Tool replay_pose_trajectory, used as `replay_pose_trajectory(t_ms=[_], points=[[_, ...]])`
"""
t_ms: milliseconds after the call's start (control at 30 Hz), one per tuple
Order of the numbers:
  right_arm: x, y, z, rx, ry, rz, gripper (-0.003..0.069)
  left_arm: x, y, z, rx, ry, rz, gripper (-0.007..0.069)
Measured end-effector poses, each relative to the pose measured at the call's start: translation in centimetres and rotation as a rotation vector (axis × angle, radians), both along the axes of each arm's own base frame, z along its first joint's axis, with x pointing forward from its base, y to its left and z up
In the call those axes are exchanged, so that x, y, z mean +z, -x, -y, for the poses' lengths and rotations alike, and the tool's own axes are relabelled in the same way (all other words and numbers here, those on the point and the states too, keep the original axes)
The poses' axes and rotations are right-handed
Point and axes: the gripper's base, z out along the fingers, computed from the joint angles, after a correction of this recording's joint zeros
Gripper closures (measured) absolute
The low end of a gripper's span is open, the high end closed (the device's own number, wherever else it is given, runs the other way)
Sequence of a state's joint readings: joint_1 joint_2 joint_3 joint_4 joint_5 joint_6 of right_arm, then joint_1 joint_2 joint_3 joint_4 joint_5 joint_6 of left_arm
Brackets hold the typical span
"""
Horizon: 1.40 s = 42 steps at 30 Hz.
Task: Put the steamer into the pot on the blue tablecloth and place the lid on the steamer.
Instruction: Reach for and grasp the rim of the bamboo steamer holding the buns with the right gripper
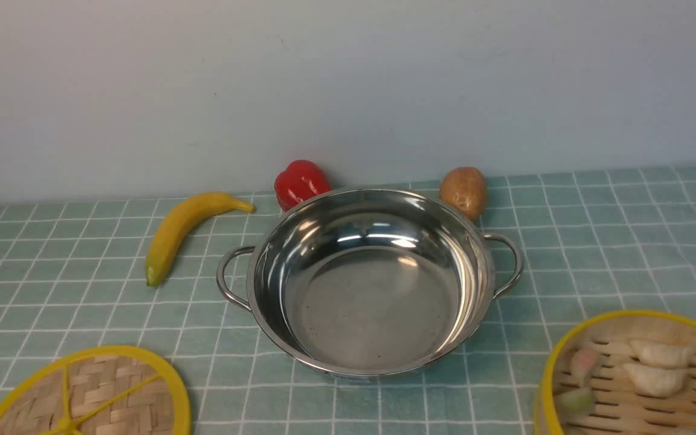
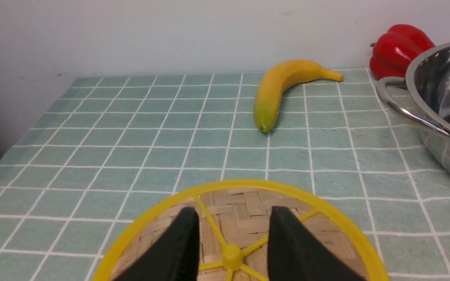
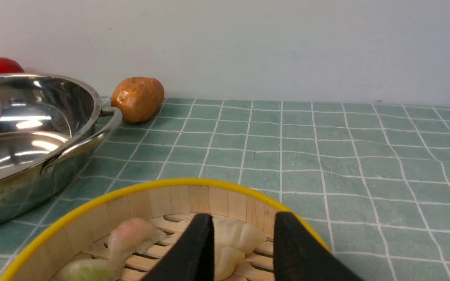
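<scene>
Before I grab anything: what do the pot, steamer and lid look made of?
Pot: polished metal, likely stainless steel, given its mirror reflections. Steamer: pale bamboo-like slats, visible grain; glossy yellow rim, possibly plastic. Lid: woven bamboo-like strips; yellow rim and spokes, possibly plastic.

I count one pot (image 1: 372,302), and it has two handles (image 1: 521,263). There is one steamer (image 1: 602,331) and one lid (image 1: 112,386). One cloth (image 1: 614,241) lies under everything.

Three loose food items: one banana (image 1: 182,232), one pepper (image 1: 299,181), one potato (image 1: 464,190).

In the steamer, five dumplings (image 1: 662,353) show: two white, one pinkish, two greenish. Its near part is cut off, so I cannot tell the full count.

Two claws: the left claw (image 2: 233,210) and the right claw (image 3: 243,215), each with two black fingers (image 2: 178,249).
</scene>
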<state>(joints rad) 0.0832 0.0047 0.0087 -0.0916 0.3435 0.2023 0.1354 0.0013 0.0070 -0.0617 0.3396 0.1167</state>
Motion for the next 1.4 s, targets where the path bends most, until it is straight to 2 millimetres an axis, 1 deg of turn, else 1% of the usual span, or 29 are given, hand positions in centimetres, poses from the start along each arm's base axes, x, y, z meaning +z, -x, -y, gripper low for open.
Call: replay_pose_trajectory(t_ms=[967, 1067, 1100, 1200, 1233, 1267, 1300, 1367, 1400], points=[[0.0, 0.0, 0.0, 0.000, -0.001, 0.001, 0.0419, 0.0, 0.0, 0.0, 0.000, 0.000, 0.000, 0.0382], [0.3, -0.1, 0.0, 0.004, -0.005, 0.037, 0.0419, 0.0, 0.0, 0.0, 0.000, 0.000, 0.000, 0.0382], [0.8, -0.1, -0.1, 0.010, -0.030, 0.087, 0.0419, 0.0, 0.0, 0.0, 0.000, 0.000, 0.000, 0.0382], [1.9, 0.0, -0.2, 0.015, -0.070, 0.147, 0.0419, 0.0, 0.0, 0.0, 0.000, 0.000, 0.000, 0.0382], [3.6, 0.2, -0.2, 0.018, -0.092, 0.203, 0.0419, 0.0, 0.0, 0.0, 0.000, 0.000, 0.000, 0.0382], [4.7, 0.4, -0.2, 0.020, -0.105, 0.239, 0.0419, 0.0, 0.0, 0.0, 0.000, 0.000, 0.000, 0.0382], [4.9, 0.5, -0.2, 0.021, -0.107, 0.246, 0.0419, 0.0, 0.0, 0.0, 0.000, 0.000, 0.000, 0.0382], [8.3, 1.4, -0.1, 0.028, -0.148, 0.344, 0.0419, 0.0, 0.0, 0.0, 0.000, 0.000, 0.000, 0.0382], [9.6, 1.8, -0.1, 0.032, -0.162, 0.372, 0.0419, 0.0, 0.0, 0.0, 0.000, 0.000, 0.000, 0.0382]])
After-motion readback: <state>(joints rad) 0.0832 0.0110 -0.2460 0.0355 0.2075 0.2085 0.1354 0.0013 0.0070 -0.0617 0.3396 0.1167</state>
